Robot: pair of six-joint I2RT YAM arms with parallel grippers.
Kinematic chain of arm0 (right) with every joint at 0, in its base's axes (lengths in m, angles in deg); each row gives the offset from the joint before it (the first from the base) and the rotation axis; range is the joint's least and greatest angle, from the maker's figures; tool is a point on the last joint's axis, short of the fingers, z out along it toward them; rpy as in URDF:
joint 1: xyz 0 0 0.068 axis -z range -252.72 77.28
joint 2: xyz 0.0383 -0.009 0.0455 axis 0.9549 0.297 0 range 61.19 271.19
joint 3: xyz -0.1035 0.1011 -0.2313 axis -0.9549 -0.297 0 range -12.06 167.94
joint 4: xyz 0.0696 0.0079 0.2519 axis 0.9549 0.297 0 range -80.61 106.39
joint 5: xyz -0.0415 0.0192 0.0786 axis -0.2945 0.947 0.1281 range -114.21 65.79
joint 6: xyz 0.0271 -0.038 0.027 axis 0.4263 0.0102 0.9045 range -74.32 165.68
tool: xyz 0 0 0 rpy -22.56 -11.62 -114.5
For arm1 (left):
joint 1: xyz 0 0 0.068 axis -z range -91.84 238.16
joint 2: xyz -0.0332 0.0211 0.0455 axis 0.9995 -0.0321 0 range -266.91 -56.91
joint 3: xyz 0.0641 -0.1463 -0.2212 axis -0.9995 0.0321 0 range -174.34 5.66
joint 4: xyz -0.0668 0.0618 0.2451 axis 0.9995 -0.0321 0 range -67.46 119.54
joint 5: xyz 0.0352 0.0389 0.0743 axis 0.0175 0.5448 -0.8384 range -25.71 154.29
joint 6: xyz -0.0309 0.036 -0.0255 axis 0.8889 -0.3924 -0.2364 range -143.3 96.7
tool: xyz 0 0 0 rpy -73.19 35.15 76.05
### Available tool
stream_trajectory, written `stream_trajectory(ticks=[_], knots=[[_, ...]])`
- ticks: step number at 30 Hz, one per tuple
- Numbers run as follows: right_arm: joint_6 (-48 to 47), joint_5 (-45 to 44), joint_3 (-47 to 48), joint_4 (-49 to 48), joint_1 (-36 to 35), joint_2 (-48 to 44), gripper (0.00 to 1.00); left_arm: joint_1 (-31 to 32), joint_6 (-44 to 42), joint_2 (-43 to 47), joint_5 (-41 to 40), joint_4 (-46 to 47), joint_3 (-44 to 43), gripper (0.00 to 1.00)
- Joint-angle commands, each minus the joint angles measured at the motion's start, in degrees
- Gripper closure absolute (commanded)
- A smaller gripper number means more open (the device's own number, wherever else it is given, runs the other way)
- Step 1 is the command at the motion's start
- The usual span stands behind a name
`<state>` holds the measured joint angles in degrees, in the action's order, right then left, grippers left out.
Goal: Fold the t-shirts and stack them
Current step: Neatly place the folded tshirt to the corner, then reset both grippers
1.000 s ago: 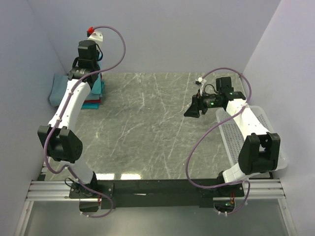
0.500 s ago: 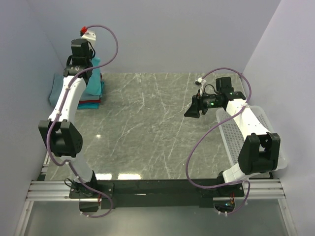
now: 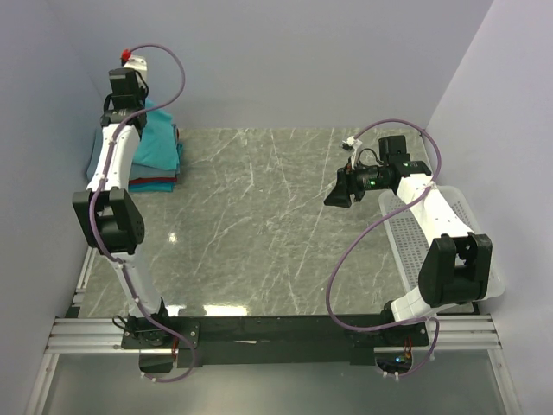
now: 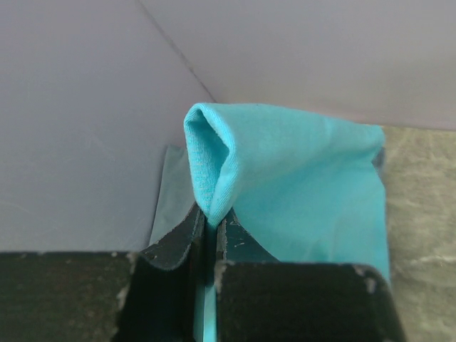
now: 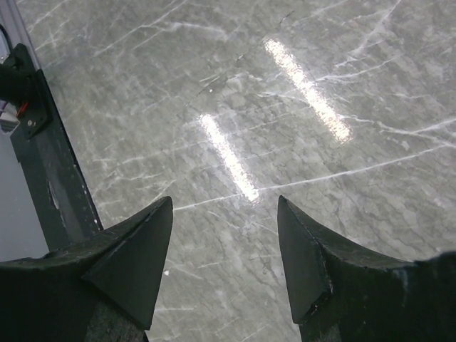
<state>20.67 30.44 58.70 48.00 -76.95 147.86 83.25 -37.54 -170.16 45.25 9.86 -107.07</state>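
A stack of folded t-shirts [image 3: 160,177] lies at the table's far left corner, with red and teal layers showing and a dusty grey-blue one [image 3: 97,156] beside the wall. My left gripper [image 3: 131,117] is shut on a fold of the bright turquoise t-shirt [image 4: 299,185] and holds it up above the stack; the cloth [image 3: 160,138] drapes down onto the pile. In the left wrist view the gripper [image 4: 212,222] pinches the fold's tip. My right gripper [image 3: 333,195] is open and empty above the marble table, and its wrist view [image 5: 224,214] shows only bare marble between the fingers.
A white mesh basket [image 3: 406,233] stands along the table's right edge under the right arm. Purple-grey walls close in the back and both sides. A dark rail [image 5: 43,164] runs along the table edge in the right wrist view.
My left gripper has come down and moved back toward the far left corner, carrying the turquoise t-shirt with it. The right arm has not moved.
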Motion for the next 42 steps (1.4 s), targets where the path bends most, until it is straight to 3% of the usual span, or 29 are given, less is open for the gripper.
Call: stream_trajectory(ticks=[1, 4, 6, 7, 8, 9, 13, 19, 22, 23, 24, 27, 29, 33, 38, 42], knots=[[-0.6, -0.4, -0.3, 0.0, 0.3, -0.5, 0.33, -2.3, 3.1, -1.7, 2.7, 2.5, -4.5, 1.0], [-0.6, -1.0, -0.3, 0.1, 0.3, -0.5, 0.33, -4.8, 5.8, -4.9, 5.7, 2.7, -6.3, 1.0], [-0.5, -1.3, -0.3, -0.1, 0.4, -0.8, 0.33, -7.1, 9.6, -7.1, 5.4, 3.2, -7.0, 0.62], [-0.4, -1.8, -0.3, -0.4, 0.4, -1.0, 0.33, -7.7, 10.5, -8.7, 5.2, 3.3, -6.8, 0.24], [-0.4, -2.0, -0.4, -0.6, 0.4, -1.3, 0.33, -9.0, 13.1, -9.2, 4.5, 3.8, -6.7, 0.04], [-0.4, -2.3, -0.5, -0.6, 0.5, -1.5, 0.33, -9.5, 13.9, -9.5, 4.1, 3.3, -7.0, 0.01], [-0.6, -2.7, -0.5, -0.7, 0.9, -1.8, 0.33, -11.0, 21.0, -6.6, 4.9, 2.5, -9.8, 0.01], [-1.4, -7.5, -1.1, -2.4, 0.8, -3.3, 0.33, -10.9, 27.4, 5.9, 16.5, 0.6, -7.2, 0.01], [-1.1, -13.2, -2.7, -5.5, 1.2, -6.7, 0.32, -11.3, 31.8, 16.2, 28.2, 4.2, 5.4, 0.01], [-0.7, -14.5, -3.3, -6.4, 1.5, -8.5, 0.31, -11.9, 34.3, 18.8, 31.4, 7.3, 13.1, 0.0], [-0.5, -16.7, -3.5, -7.1, 2.5, -9.7, 0.31, -12.2, 35.3, 24.3, 39.2, 9.2, 17.0, 0.01], [0.9, -21.3, -4.4, -9.7, 4.0, -14.9, 0.25, -12.6, 38.9, 32.0, 48.0, 12.6, 30.4, 0.01], [1.7, -28.9, -6.9, -12.5, 4.0, -20.5, 0.2, -12.4, 40.4, 39.3, 51.6, 12.9, 39.0, 0.0], [6.9, -40.6, -13.8, -17.9, 5.6, -32.0, 0.06, -7.5, 34.9, 53.9, 50.2, 7.1, 49.3, 0.01], [18.1, -57.2, -22.6, -24.3, 5.7, -48.0, 0.04, -0.1, 27.9, 68.1, 40.8, 2.6, 61.4, 0.0], [23.0, -64.6, -25.2, -23.8, 5.7, -55.7, 0.04, 3.3, 28.4, 78.7, 38.6, 2.7, 68.1, 0.01]])
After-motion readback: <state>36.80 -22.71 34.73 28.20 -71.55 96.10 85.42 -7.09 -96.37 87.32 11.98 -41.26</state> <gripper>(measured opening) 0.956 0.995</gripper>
